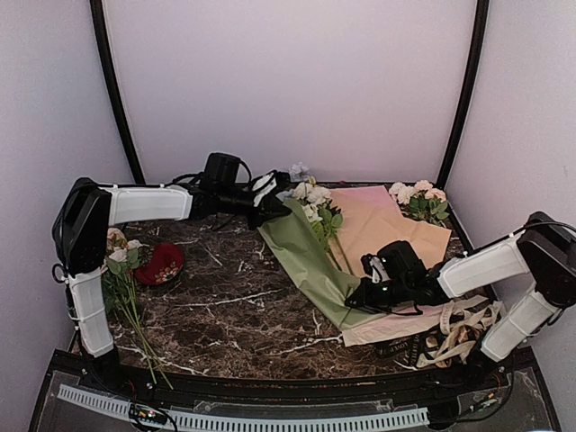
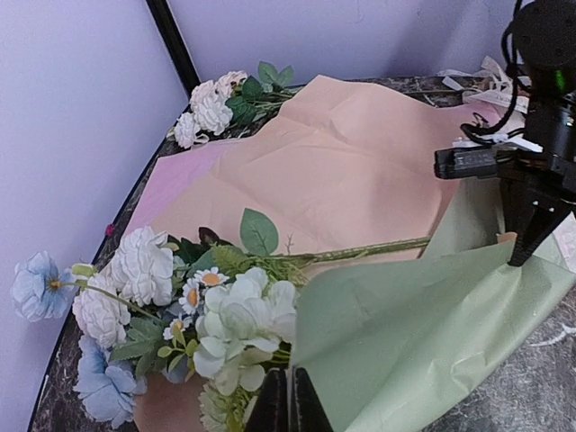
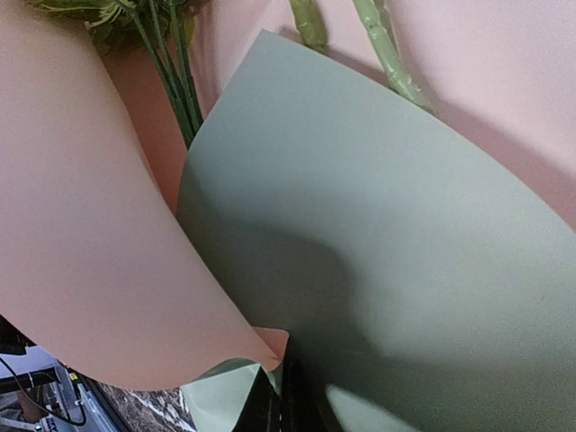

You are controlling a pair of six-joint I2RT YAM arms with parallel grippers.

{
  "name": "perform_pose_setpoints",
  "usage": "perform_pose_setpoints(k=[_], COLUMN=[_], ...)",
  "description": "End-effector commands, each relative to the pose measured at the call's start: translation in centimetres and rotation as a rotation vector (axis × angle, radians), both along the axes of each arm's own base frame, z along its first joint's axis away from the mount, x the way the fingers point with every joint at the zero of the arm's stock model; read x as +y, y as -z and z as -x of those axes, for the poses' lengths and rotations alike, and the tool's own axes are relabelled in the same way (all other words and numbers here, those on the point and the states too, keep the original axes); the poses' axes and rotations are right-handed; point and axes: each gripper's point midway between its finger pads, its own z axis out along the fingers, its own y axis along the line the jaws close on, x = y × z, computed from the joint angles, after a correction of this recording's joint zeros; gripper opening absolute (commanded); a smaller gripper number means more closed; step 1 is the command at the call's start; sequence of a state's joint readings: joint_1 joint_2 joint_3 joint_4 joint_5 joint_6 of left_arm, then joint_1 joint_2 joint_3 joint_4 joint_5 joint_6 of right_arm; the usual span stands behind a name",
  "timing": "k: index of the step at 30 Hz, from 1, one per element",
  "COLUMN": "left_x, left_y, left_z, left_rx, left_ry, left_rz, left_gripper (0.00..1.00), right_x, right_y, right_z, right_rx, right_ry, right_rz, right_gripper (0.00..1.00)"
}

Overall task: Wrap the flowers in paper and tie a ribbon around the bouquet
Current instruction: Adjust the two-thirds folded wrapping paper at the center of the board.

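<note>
Dark marble table [image 1: 225, 306] with white veins, plain pale walls [image 1: 288, 81] all round. The green paper [image 1: 301, 252] lies slantwise mid-table, partly over a tan sheet [image 1: 400, 234], with the flowers [image 1: 313, 202] at its far end. The left gripper [image 1: 281, 205] is pinched shut on the paper's far edge, and the right gripper [image 1: 358, 295] is clamped on its near corner.

white-shelled arms [image 1: 148, 203], black joints [image 1: 81, 225], black left gripper [image 1: 279, 209], black right gripper [image 1: 358, 300], dark cables [image 1: 184, 177]

your left gripper [image 2: 288, 405] is pinched closed on the far edge of the paper [image 2: 423, 333]. the flowers [image 2: 216, 306] sit just left of it, with one stem running behind the sheet. right gripper [image 2: 522, 256] nips the near edge. tan sheet [image 2: 342, 171] lies beneath, pink sheet [image 2: 171, 180] beside it.
</note>
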State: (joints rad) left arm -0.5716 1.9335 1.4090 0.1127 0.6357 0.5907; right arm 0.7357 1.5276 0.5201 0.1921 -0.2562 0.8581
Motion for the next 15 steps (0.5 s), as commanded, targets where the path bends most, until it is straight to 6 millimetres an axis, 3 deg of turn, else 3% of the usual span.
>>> perform_pose_setpoints(k=[1,7,12,15], left_x=[-0.3,-1.2,-0.1,0.2], left_y=[0.2,1.3,2.0,2.1], left_z=[-3.1,-4.8,-8.1,-8.7], left_rx=[0.066,0.019,-0.048,-0.077], left_ry=[-0.133,-0.234,-0.404,-0.427], left_rz=[0.027,0.0,-0.049,-0.067], left_gripper=[0.0,0.0,0.0,0.0], right_x=[-0.2,-0.5,-0.7,-0.6], right_y=[0.2,0.1,-0.1,-0.3], right_z=[0.9,1.0,0.8,0.8], right_rx=[0.019,0.023,0.017,0.016], right_ry=[-0.012,0.003,0.014,0.012], right_rz=[0.025,0.036,0.039,0.033], right_gripper=[0.0,0.0,0.0,0.0])
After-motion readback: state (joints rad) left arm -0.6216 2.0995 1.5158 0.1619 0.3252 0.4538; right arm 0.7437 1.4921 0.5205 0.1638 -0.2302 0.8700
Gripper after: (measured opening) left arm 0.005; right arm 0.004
